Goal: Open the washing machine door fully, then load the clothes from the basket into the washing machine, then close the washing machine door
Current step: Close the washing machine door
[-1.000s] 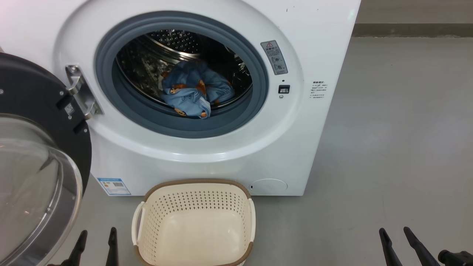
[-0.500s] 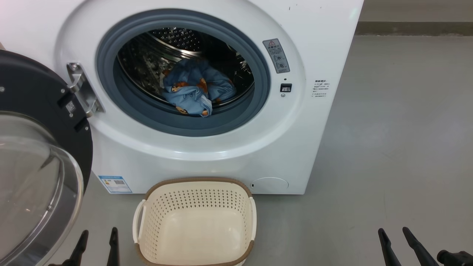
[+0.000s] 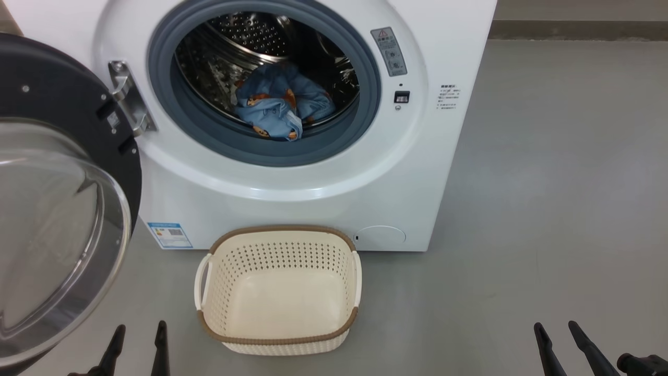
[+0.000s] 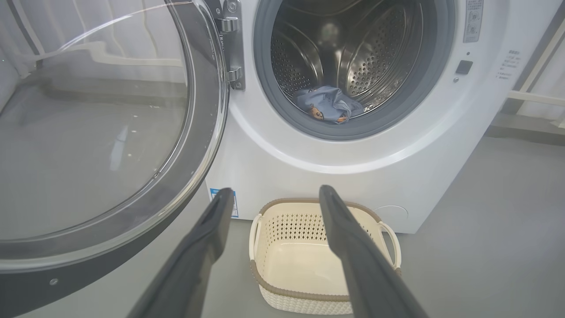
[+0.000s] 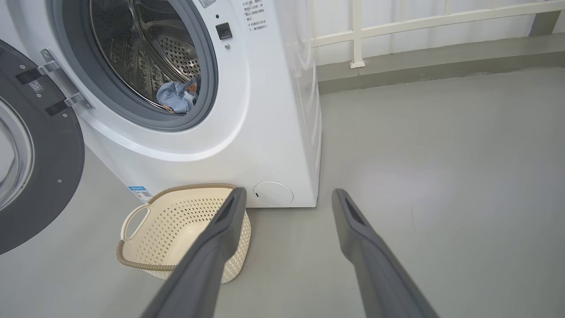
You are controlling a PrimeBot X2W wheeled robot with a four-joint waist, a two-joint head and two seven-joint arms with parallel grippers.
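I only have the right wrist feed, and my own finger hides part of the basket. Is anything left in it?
Observer: No. The head view shows the whole floor of the basket, and it is bare.
Operator: What is the left gripper doing?
Observer: The left gripper is open with nothing between its fingers, low near the bottom edge of the open washing machine door.

washing machine door [image 4: 88,132] stood swung open, left | clothes [image 4: 329,104] lay low inside washing machine [image 4: 309,176], seemingly one crumpled bundle | basket [image 4: 287,225] sat on floor [image 4: 485,221] near its front | left gripper [image 4: 276,191] fingers spread apart
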